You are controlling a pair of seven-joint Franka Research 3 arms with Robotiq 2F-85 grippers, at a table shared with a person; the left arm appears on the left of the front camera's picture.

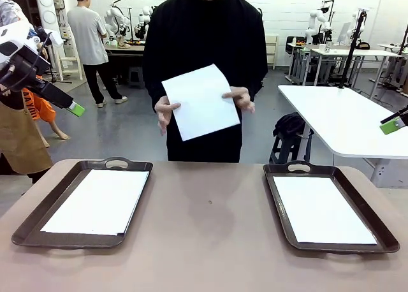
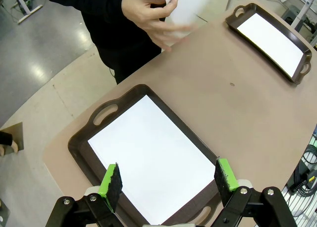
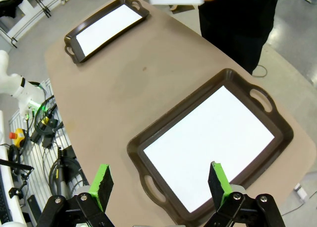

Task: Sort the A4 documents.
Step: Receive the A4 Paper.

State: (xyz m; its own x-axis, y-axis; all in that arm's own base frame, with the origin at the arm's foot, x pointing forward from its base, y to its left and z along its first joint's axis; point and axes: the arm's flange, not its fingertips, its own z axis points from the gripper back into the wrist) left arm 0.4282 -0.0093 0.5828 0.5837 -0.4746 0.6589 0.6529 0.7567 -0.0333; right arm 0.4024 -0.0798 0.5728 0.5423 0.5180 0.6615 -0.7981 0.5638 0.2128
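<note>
In the front view each arm is cut off at the picture's edge: the left gripper (image 1: 71,107) shows much of its black body and a green pad, the right gripper (image 1: 393,124) just a pad tip. The wrist views show both sets of jaws wide apart and empty, each high over a tray. The left tray (image 1: 32,225) holds a white sheet (image 1: 99,201), and the right tray (image 1: 280,209) holds another sheet (image 1: 322,210). Across the bare brown table (image 1: 207,241), a person holds a third sheet (image 1: 201,102) tilted in both hands, well above the tabletop. Its top is cropped in both wrist views.
</note>
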